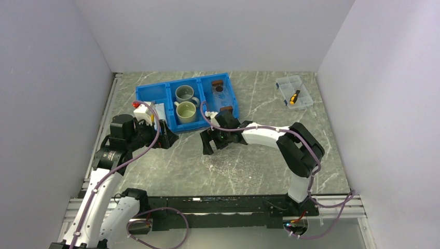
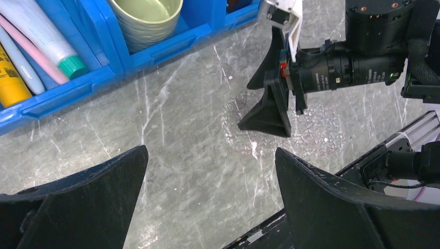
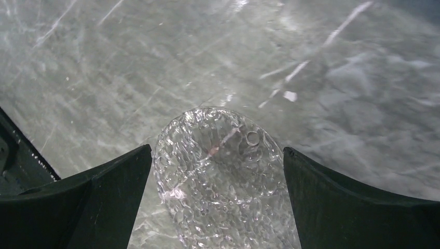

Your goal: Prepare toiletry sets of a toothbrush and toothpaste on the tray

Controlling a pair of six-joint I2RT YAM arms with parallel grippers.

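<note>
Both spread wide, empty — left claw, and right claw above a clear dimpled dish.

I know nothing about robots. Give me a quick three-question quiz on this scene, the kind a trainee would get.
1. True or false: the left gripper and the right gripper are both open and empty.
2. How many mugs stand in the blue bin? A one, B two, C three.
3. Fill in: seen from the top camera, the toothpaste lies in the bin's ____ compartment.
Key: 1 true; 2 B; 3 left.
</note>
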